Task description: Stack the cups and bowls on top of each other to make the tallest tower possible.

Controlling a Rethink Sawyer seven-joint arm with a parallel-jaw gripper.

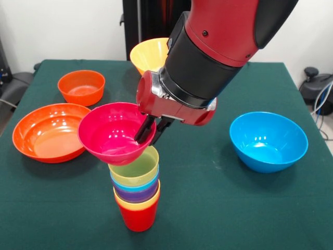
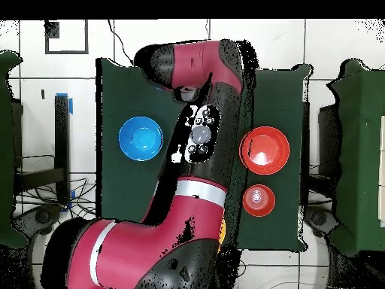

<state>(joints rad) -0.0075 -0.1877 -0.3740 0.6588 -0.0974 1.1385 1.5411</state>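
Observation:
A stack of nested cups (image 1: pixel 137 192) stands near the table's front, with a red cup (image 1: pixel 137 216) as base and yellow-orange, purple, blue and pale yellow cups above. My gripper (image 1: pixel 151 130) is shut on the rim of the small magenta-pink bowl (image 1: pixel 112 131), holding it tilted just above and left of the stack's top. The large blue bowl (image 1: pixel 268 139) (image 2: pixel 140 139), wide shallow orange bowl (image 1: pixel 50 131) (image 2: pixel 265 148), small orange bowl (image 1: pixel 81 86) (image 2: pixel 258 199) and large yellow-orange bowl (image 1: pixel 148 53) lie apart on the cloth. In the overhead view the arm hides the stack and gripper.
The table wears a dark green cloth (image 1: pixel 218 198). The arm (image 2: pixel 197 135) spans the table's middle in the overhead view. Cables and equipment (image 1: pixel 317 88) sit off the right side of the table in the front view.

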